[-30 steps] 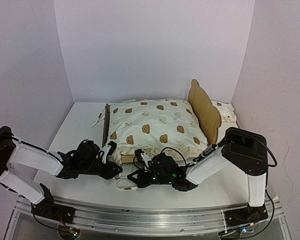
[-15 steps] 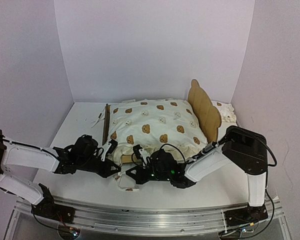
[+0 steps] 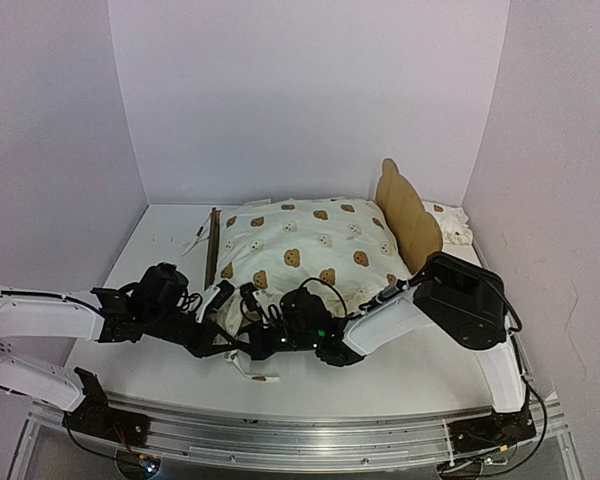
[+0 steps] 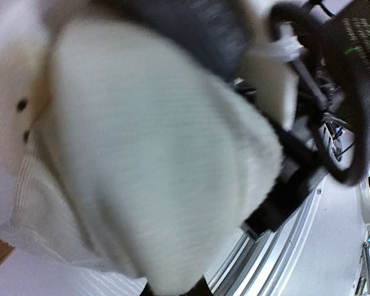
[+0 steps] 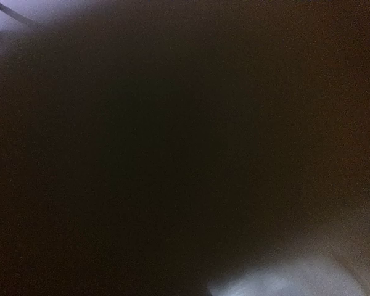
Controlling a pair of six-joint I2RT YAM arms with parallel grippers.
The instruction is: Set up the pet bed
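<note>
The pet bed (image 3: 408, 212) is plywood with a bear-ear headboard on the right and a thin side rail (image 3: 212, 248) on the left. A cream bear-print cushion (image 3: 305, 250) lies over it and hides the base. Both grippers meet at the cushion's near left corner. My left gripper (image 3: 220, 330) is shut, and in the left wrist view blurred cream cushion fabric (image 4: 148, 166) runs down into its fingertips (image 4: 172, 290). My right gripper (image 3: 255, 340) is shut and pushed in under the cushion's edge. The right wrist view is almost black, so anything in that gripper is hidden.
A small ruffled pillow (image 3: 456, 226) lies behind the headboard at the back right. Loose tie strings (image 3: 255, 372) trail on the white table in front of the grippers, and another string (image 3: 195, 240) lies left of the rail. White walls close in three sides.
The right gripper has slid left and inward under the cushion's near corner. The left gripper has shut on the fabric. The right arm's elbow has swung left and forward.
</note>
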